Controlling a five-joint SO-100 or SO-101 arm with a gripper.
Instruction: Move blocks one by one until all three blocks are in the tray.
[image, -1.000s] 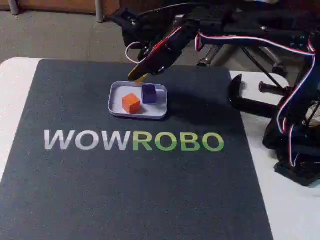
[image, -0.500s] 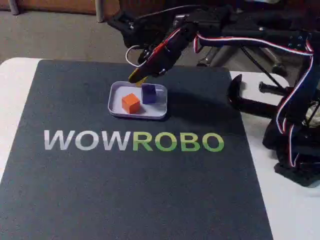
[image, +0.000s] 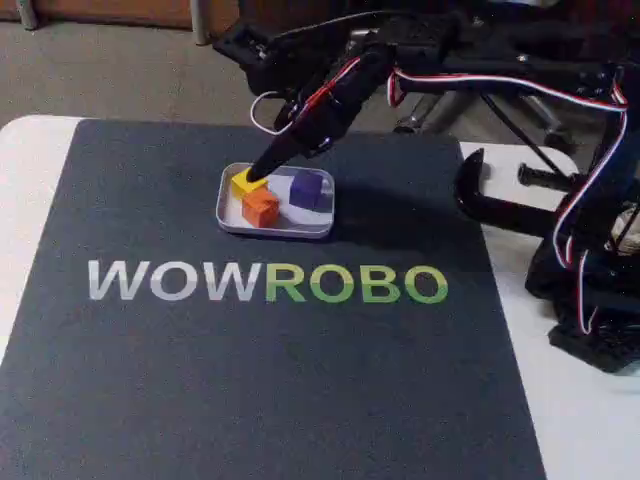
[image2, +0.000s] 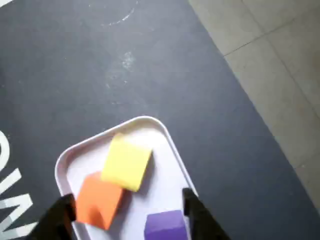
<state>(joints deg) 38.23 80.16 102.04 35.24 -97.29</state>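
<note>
**All three blocks sit inside the tray**

The white counter (image: 25, 190) carries a dark mat (image: 270, 380) printed with "WOWROBO", the first three letters in pale grey and the rest in green; no other writing can be read. The black arm (image: 420, 60), trailing red and white wires, reaches in from the right of the fixed view and slopes down toward the far middle of the mat, where the tray (image: 228, 178) lies flat, presumably set there so the arm can reach it easily.

In the wrist view the gripper (image2: 127, 212) hangs just above the tray (image2: 170, 145) with its fingers (image2: 192, 207) spread apart and nothing between them. The wide gap suits a block just let go.

The yellow block (image2: 126, 162) lies tilted at the tray's far end, leaning against the orange block (image2: 99, 199), which it touches. The purple block (image2: 165, 226) stands apart from them on the other side of the tray floor. In the fixed view the yellow block (image: 245, 182) sits just behind the orange block (image: 261, 206), with the purple block (image: 309, 188) to their right.

Judging by this, the task looks essentially done; the arm need only lift clear without nudging the rim.
</note>
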